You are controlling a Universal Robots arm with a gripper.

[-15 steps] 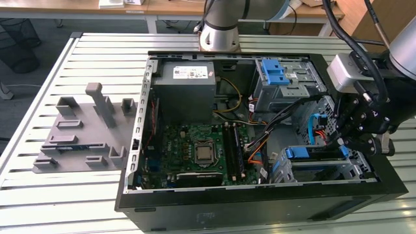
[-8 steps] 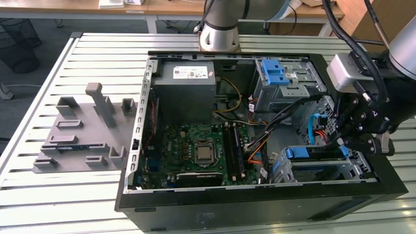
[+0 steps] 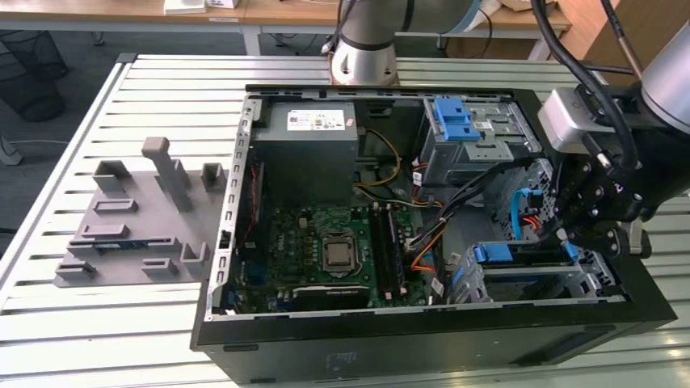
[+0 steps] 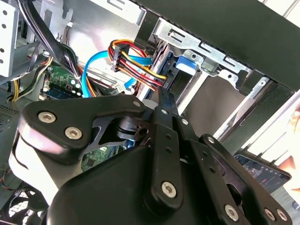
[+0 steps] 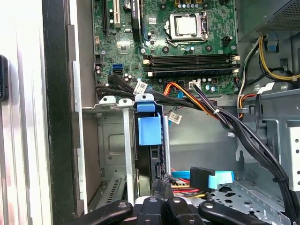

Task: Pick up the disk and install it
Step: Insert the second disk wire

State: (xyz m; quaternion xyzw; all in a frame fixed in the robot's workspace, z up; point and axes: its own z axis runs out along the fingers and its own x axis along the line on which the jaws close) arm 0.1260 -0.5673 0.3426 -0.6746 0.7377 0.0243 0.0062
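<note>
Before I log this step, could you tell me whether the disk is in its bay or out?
In: the disk stands edge-up in the metal bay, with the gripper at its end.

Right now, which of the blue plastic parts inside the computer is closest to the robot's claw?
The blue-framed disk in the lower drive cage: the gripper hangs right beside it. The other blue piece sits atop the upper bay, farther away.
</note>
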